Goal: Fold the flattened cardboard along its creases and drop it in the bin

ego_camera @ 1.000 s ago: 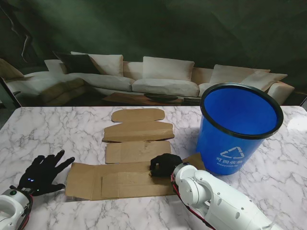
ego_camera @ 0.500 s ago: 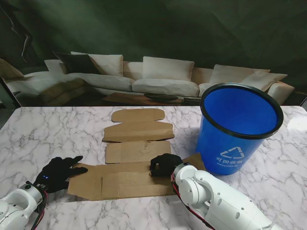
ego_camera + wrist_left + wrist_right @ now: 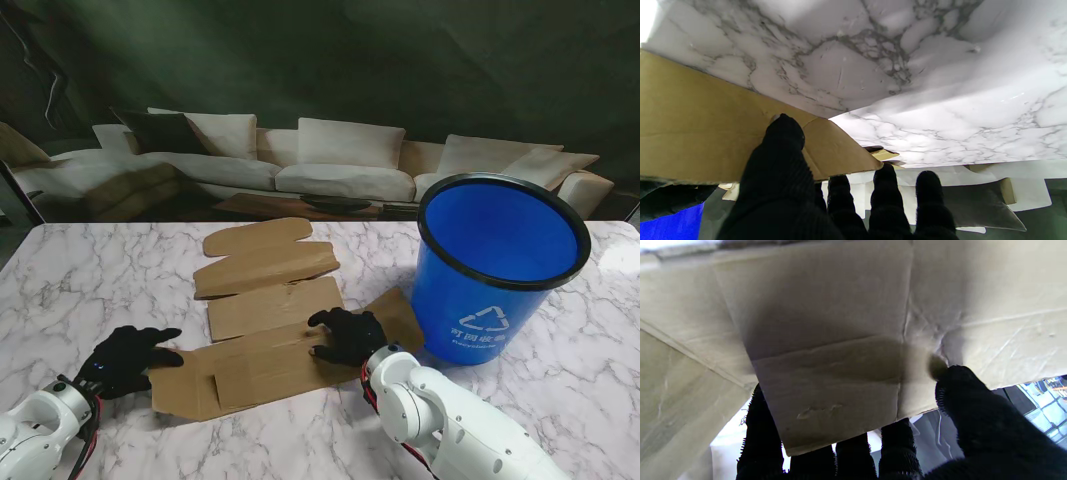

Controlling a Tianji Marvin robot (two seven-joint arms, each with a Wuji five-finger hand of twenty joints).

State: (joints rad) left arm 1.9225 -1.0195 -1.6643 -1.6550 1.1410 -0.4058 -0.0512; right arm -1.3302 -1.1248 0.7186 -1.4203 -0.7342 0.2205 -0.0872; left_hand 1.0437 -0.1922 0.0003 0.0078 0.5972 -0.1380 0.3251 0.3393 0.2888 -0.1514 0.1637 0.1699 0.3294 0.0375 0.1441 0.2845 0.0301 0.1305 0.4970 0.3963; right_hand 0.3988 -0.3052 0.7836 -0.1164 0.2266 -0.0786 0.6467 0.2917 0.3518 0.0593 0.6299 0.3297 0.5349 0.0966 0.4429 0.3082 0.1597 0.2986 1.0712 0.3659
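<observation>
We see a white marble table (image 3: 80,270) carrying flattened cardboard (image 3: 270,300) between our left hand (image 3: 125,358) and right hand (image 3: 345,335), a blue bin (image 3: 495,270) just beyond the right hand.

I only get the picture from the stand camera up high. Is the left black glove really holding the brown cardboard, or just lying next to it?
Observer: Holding. On the left wrist camera, the left hand has its thumb on top of the flattened brown cardboard and the other fingers under its edge.
Operator: And the other hand?
Observer: The right hand pinches a panel too: thumb on one face, fingers behind.
Operator: Is the bin close to it?
Observer: The round blue plastic bin stands just right of it.
</observation>
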